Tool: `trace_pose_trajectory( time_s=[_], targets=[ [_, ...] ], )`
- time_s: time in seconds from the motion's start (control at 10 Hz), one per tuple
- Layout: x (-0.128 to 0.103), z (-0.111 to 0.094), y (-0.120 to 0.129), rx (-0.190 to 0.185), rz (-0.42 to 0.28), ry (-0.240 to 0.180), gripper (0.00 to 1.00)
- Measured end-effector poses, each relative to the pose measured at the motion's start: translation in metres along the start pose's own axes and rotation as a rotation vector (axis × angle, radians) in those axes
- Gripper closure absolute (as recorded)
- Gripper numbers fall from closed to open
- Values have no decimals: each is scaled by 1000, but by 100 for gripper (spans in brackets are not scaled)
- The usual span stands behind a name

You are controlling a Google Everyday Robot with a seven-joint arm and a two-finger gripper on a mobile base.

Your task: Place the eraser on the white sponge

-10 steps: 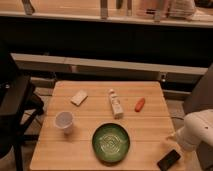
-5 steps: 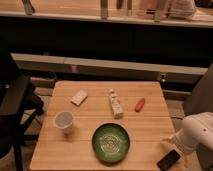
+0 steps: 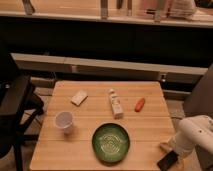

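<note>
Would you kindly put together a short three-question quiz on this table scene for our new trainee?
1. True or false: the eraser already lies on the white sponge.
2. The gripper hangs over the near right corner of the table. Which thing is nearest it? A) white cup B) eraser C) green plate
3. Fill in: seen from the camera, the white sponge lies on the far ____ part of the table.

Key: 1. False; the eraser lies at the near right corner, far from the sponge. 2. B. 3. left.
</note>
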Motion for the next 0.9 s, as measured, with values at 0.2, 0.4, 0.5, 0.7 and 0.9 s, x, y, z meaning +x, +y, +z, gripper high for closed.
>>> trace_pose_trajectory(
  time_s=[0.2, 0.4, 0.5, 0.7, 0.9],
  targets=[
    [-2, 6, -1, -8, 4, -10, 30],
    [-3, 7, -2, 1, 12, -5, 52],
    [-3, 6, -5, 1, 9, -4, 63],
    [-5, 3, -6, 3, 6, -7, 80],
    [-4, 2, -4, -2, 8, -6, 99]
  ],
)
